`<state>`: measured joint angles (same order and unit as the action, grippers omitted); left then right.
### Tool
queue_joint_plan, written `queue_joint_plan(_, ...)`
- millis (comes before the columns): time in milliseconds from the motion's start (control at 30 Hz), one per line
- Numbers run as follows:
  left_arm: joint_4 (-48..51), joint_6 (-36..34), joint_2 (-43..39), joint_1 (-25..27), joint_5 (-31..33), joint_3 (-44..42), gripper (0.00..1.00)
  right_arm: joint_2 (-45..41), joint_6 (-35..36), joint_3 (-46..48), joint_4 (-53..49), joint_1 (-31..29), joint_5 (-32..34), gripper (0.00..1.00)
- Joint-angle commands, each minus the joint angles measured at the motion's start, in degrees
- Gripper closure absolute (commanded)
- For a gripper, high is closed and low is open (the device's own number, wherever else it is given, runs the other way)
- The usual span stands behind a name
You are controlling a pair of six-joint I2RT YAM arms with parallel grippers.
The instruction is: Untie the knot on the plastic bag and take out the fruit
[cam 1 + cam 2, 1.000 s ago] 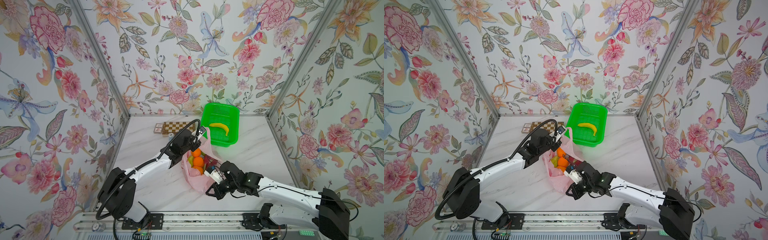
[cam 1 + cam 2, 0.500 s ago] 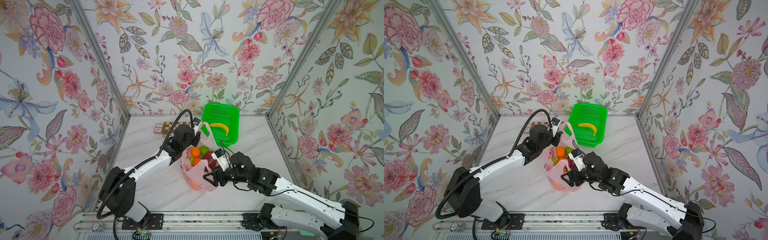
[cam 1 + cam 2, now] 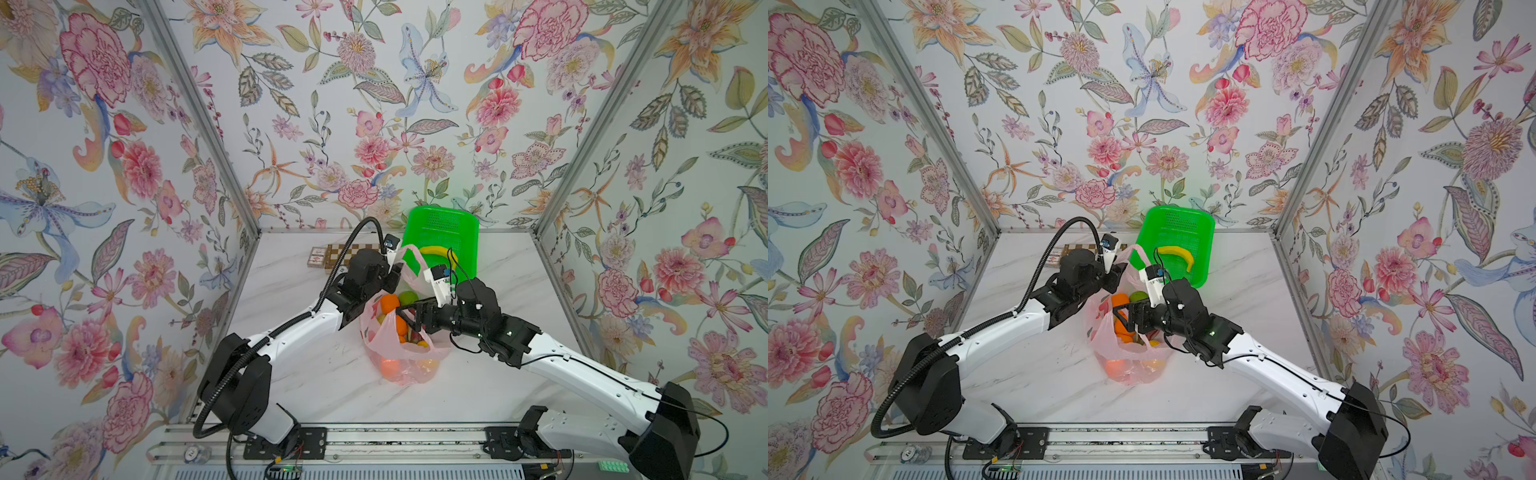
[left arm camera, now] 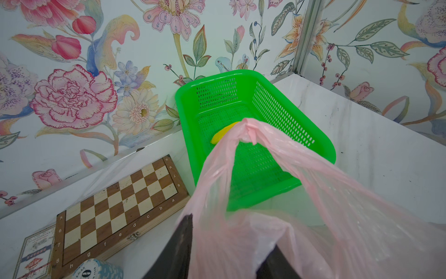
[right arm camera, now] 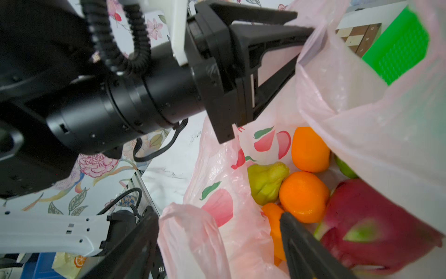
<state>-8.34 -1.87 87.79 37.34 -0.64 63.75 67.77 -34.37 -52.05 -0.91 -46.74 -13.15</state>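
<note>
Gaping at its mouth, the bag sat near the middle of the surface, just in front of the green basket. The fruit was all inside it but for a banana. Two oranges lay against a green fruit, with a dragon fruit beside them, and more orange and yellow showed through the film lower down. The left hand reached over the bag's far rim. In the left wrist view its jaws stood apart with pink film draped loosely between and over them, so it was open and clamped nothing. Beyond it one handle loop rose upright, bunched at its top, in front of the basket. Whether that bunch was a knot could not be told. The right hand hovered over the bag's mouth from the other side with its jaws spread wide. One of its fingers was above the oranges and the other was outside the bag, with the bag's near wall between them, ungripped. A banana lay in the basket, and a chessboard lay on the surface beside the basket, behind the left hand.
</note>
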Motion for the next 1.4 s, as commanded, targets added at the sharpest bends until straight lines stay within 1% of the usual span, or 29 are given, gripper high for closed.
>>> queue_joint_plan(0,0.96,1.68,0.07,-0.60,0.31,0.71,0.59,-0.05,-3.29,-2.89,6.07,1.55,-2.29,0.15)
queue_joint_plan(67,0.88,1.80,0.10,-0.69,0.33,0.46,0.58,-0.59,-3.90,-3.40,6.46,2.54,-3.24,0.12)
queue_joint_plan(167,0.68,2.37,0.27,-0.99,0.21,0.49,0.58,-1.69,-4.90,-3.15,8.31,3.74,-3.40,0.11)
queue_joint_plan(200,0.74,2.71,0.30,-1.00,0.14,0.65,0.58,-1.65,-5.01,-3.27,7.21,4.06,-2.25,0.14)
queue_joint_plan(267,0.83,3.53,0.20,-1.13,-0.40,1.01,0.58,-0.66,-4.60,-3.90,2.96,4.24,0.35,0.29)
queue_joint_plan(333,1.21,4.69,-0.25,-1.39,-0.91,1.28,0.55,1.25,-3.12,-4.55,-1.66,3.35,0.92,0.46)
queue_joint_plan(367,1.51,5.17,-0.44,-1.69,-1.10,1.45,0.53,1.79,-2.40,-4.36,-2.74,2.55,0.82,0.52)
queue_joint_plan(433,2.74,6.35,-0.85,-2.32,-1.53,1.90,0.45,2.45,-0.98,-2.18,-2.68,-0.01,-1.22,0.57)
queue_joint_plan(467,3.55,6.72,-1.09,-2.46,-1.65,2.08,0.42,2.39,-1.63,-0.40,-1.86,-1.15,-2.51,0.58)
queue_joint_plan(567,5.65,8.45,-3.68,-2.63,-2.70,0.58,0.33,2.63,-6.01,8.08,5.02,-4.86,-8.86,0.63)
queue_joint_plan(633,5.43,10.41,-6.71,-2.63,-4.66,-1.95,0.29,3.76,-7.31,12.04,7.15,-7.46,-11.50,0.64)
queue_joint_plan(667,5.23,11.15,-8.34,-2.57,-5.66,-3.09,0.28,4.37,-7.22,12.92,6.62,-8.48,-11.83,0.65)
queue_joint_plan(733,5.48,13.46,-11.64,-2.52,-6.83,-5.10,0.25,5.90,-6.77,13.01,3.24,-9.80,-12.65,0.65)
queue_joint_plan(800,6.72,16.54,-14.31,-2.32,-6.99,-6.28,0.24,6.43,-6.51,12.21,0.52,-10.06,-12.83,0.64)
queue_joint_plan(867,8.54,19.57,-16.51,-1.48,-6.79,-7.25,0.24,5.45,-6.60,11.88,-0.79,-10.04,-11.02,0.61)
queue_joint_plan(967,12.91,24.23,-19.35,0.95,-4.42,-8.34,0.24,1.71,-7.93,12.71,-0.44,-9.10,-5.62,0.54)
queue_joint_plan(1000,13.98,25.42,-20.15,1.97,-4.18,-8.84,0.24,0.29,-8.36,13.00,0.15,-8.61,-4.09,0.53)
queue_joint_plan(1100,15.19,28.39,-21.89,4.44,-3.80,-11.15,0.28,-3.41,-9.61,13.97,3.04,-7.36,-0.19,0.53)
queue_joint_plan(1167,15.02,30.48,-22.37,5.69,-3.41,-12.59,0.33,-5.00,-9.95,13.84,3.81,-6.58,1.65,0.53)
queue_joint_plan(1267,15.46,32.63,-21.88,8.21,-4.18,-13.27,0.43,-6.60,-10.37,13.75,2.44,-5.78,5.89,0.53)
queue_joint_plan(1367,16.60,33.33,-22.31,12.15,-5.01,-14.83,0.50,-7.67,-10.71,14.41,-0.28,-4.66,9.89,0.51)
